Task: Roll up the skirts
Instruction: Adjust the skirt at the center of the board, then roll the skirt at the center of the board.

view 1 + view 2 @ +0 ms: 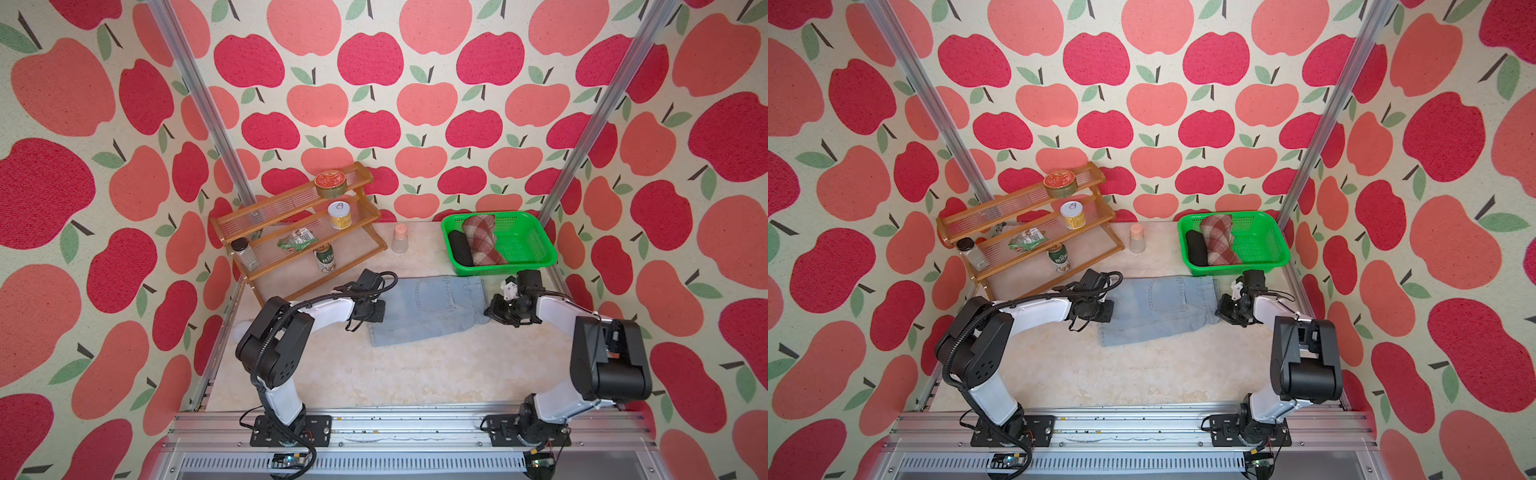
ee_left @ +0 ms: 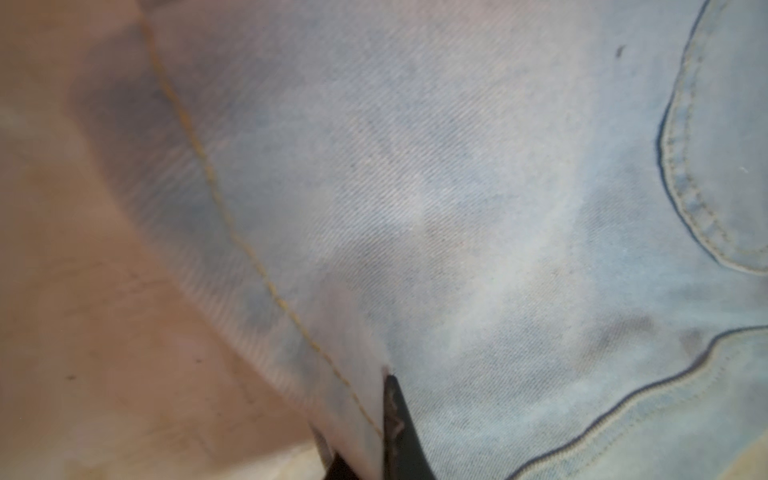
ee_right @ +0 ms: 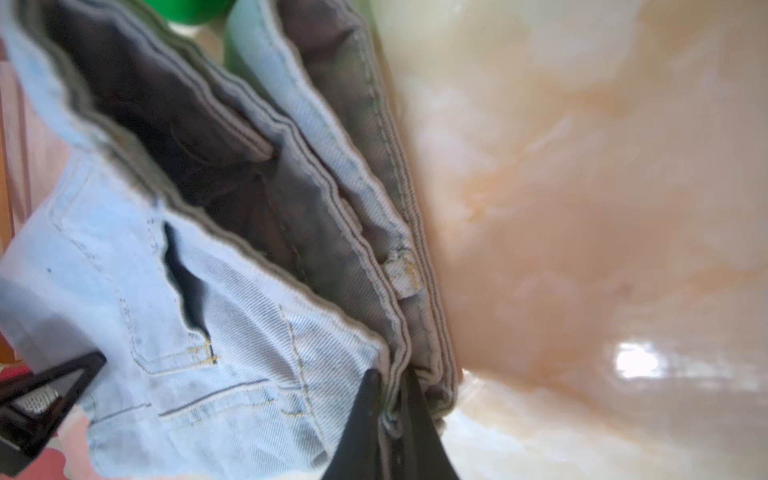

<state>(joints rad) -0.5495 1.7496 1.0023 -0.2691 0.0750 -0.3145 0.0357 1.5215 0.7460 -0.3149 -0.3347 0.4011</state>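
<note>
At the edge of the light blue denim skirt (image 2: 457, 208), the left gripper (image 2: 361, 432) has its dark fingers (image 2: 399, 428) pinched together on a thin fold of the cloth, just beside a line of yellow stitching. The fold lifts slightly off the tabletop (image 2: 104, 332).

At the opposite edge, the right gripper (image 3: 392, 399) is clamped on the thick, layered waistband. Its black fingers (image 3: 365, 419) squeeze the stacked seams, and the waist opening gapes dark behind them.

In both top views the denim skirt (image 1: 428, 309) (image 1: 1158, 309) lies spread on the marbled tabletop (image 1: 374, 374) with its pocket facing up. It sits between the two arms, with the left gripper (image 1: 376, 311) at its left side and the right gripper (image 1: 496, 309) at its right.

Just beyond the skirt, at the far right of the table, stands a green mesh basket (image 1: 523, 241). In it the plaid skirt (image 1: 482, 241) lies bundled, touching the black skirt (image 1: 459, 247), which is also bundled at its left.

A small bottle with a pink cap (image 1: 400, 239) stands between the basket and a tiered wooden rack (image 1: 266, 220) that carries cans and a jar at the far left.
</note>
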